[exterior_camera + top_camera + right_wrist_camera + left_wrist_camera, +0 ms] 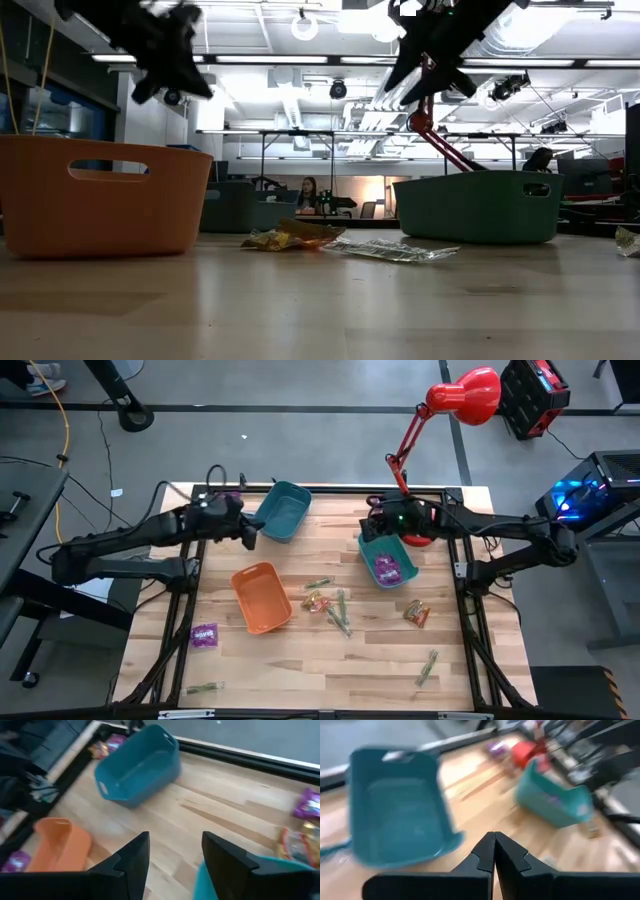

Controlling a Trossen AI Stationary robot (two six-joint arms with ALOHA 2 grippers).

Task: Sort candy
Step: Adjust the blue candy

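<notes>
Candy lies scattered on the wooden table: a purple packet point(204, 635), orange-yellow pieces point(315, 602) point(416, 614) and greenish sticks point(340, 615) point(428, 665) point(205, 688). More purple candy point(387, 567) lies inside the teal bin point(388, 560). My left gripper point(247, 532) point(494, 851) is shut on nothing, hovering beside the blue bin point(283, 510) point(395, 810). My right gripper point(373, 525) point(175, 851) is open and empty, hovering over the far end of the teal bin. In the low view both grippers point(165, 45) point(430, 50) hang well above the table.
The orange bin point(262, 597) point(100, 195) stands left of centre, with bare wood between the three bins. A red desk lamp point(455, 405) stands on the table beside the teal bin. Metal frame rails run along the table's left and right sides.
</notes>
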